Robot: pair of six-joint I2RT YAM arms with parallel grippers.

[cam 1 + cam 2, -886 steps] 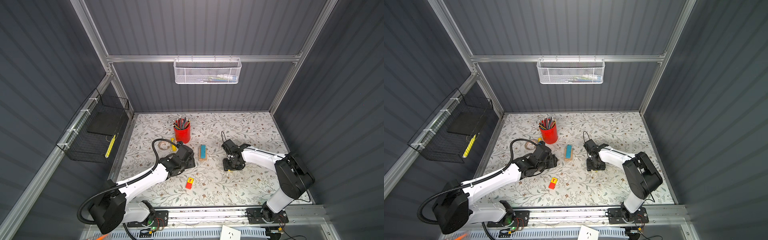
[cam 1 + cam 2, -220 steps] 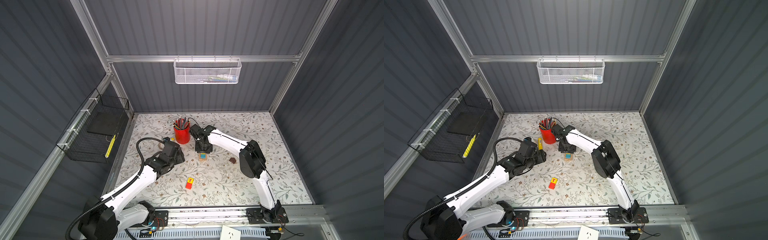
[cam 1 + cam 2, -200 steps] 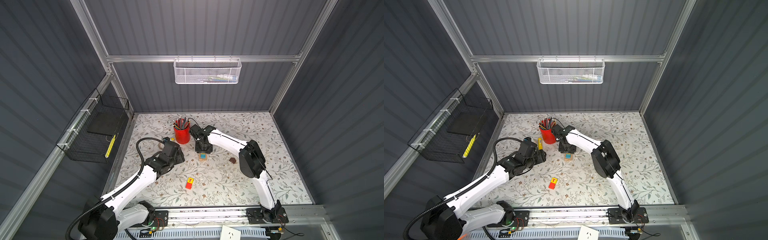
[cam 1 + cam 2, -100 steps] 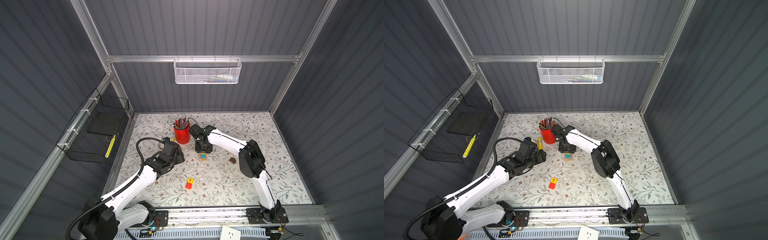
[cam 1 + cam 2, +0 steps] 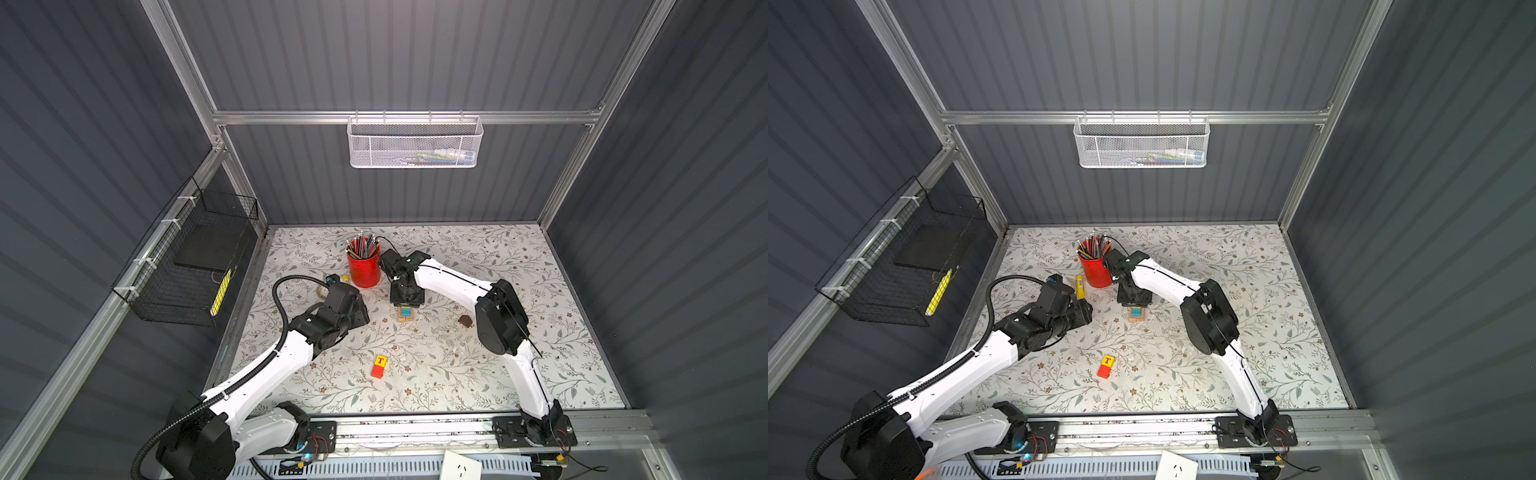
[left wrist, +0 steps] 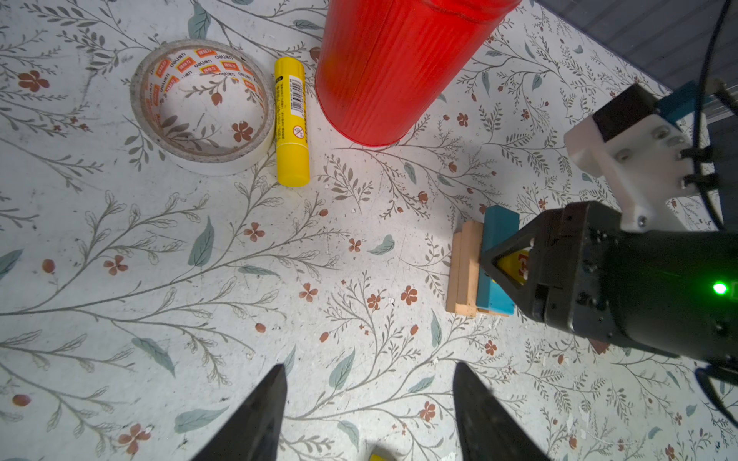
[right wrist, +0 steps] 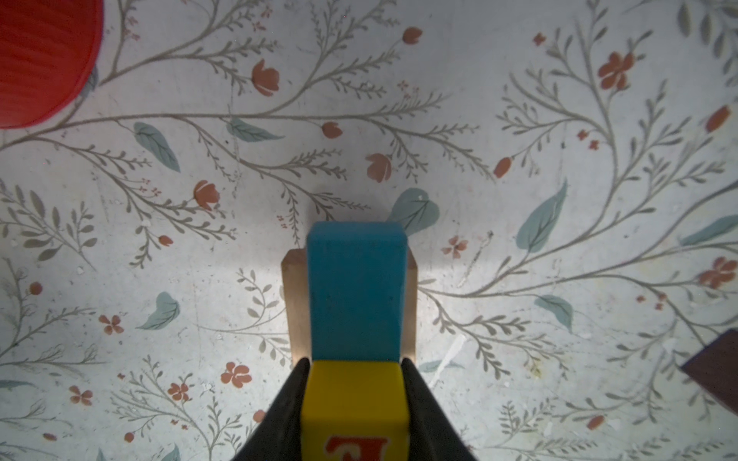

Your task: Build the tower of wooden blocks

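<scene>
A blue plank point(image 7: 355, 291) lies on a short stack of tan planks point(image 6: 463, 271), seen in both top views point(image 5: 405, 314) point(image 5: 1137, 314). My right gripper point(image 7: 354, 399) is shut on a yellow red-lettered cube point(image 7: 353, 395) held over the blue plank's middle; whether it rests on the plank I cannot tell. My left gripper point(image 6: 369, 379) hangs open over bare table, left of the stack. Another yellow lettered cube point(image 5: 381, 360) touches a red cube point(image 5: 377, 372) near the front. A dark brown roof-shaped piece point(image 5: 464, 320) lies right of the stack.
A red pencil cup point(image 5: 364, 270) stands just behind and left of the stack. A yellow glue stick point(image 6: 291, 123) and a tape roll point(image 6: 203, 107) lie left of the cup. A black wire basket point(image 5: 195, 266) hangs on the left wall, a white one point(image 5: 413, 145) on the back wall.
Over the last second the right jaws have stayed shut on the yellow cube; both arms stay put. Earlier the right gripper was a short way right of the stack and the left gripper beside it.
</scene>
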